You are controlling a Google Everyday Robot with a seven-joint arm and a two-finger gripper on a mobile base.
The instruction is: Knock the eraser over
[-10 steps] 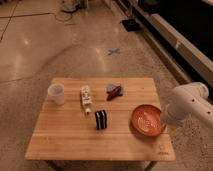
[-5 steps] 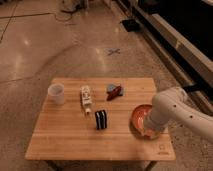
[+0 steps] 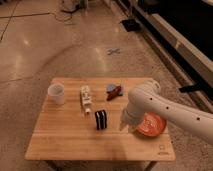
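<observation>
The eraser [image 3: 101,119], a small near-black block with thin white stripes, stands upright near the middle of the wooden table [image 3: 65,137]. My white arm reaches in from the right, and its gripper [image 3: 123,125] hangs well above the table a short way to the right of the eraser, apart from it.
A white cup [image 3: 57,93] stands at the table's back left. A white printed tube [image 3: 86,98] lies behind the eraser. A red-and-blue object [image 3: 113,91] lies at the back centre. An orange bowl [image 3: 151,125] sits at the right, partly behind my arm.
My arm has swung leftward from the table's right edge, over the orange bowl, towards the eraser. The eraser and the other objects have not moved.
</observation>
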